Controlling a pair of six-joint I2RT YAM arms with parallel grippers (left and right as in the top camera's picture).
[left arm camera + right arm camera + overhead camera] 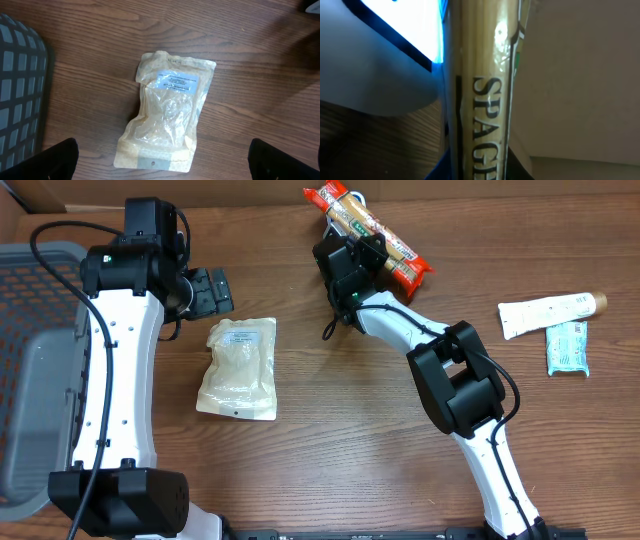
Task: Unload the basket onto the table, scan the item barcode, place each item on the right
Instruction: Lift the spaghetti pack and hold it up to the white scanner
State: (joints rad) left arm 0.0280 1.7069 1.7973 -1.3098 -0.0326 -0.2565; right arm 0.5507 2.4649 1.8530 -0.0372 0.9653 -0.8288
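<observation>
Spaghetti packet is the item. Left gripper hangs spread wide and empty over a pale pouch, at left; right gripper pinches the packet at far centre. Barcode not visible: likely best to roll the packet slowly, grip firm, until the code shows.

The tabletop is brown wood grain with a smooth, low-sheen finish. The spaghetti packet is glossy plastic film that catches highlights. The pouch is crinkled, translucent, shiny plastic with a matt printed label. At the tabletop's left edge, the basket is matt grey plastic mesh.
</observation>
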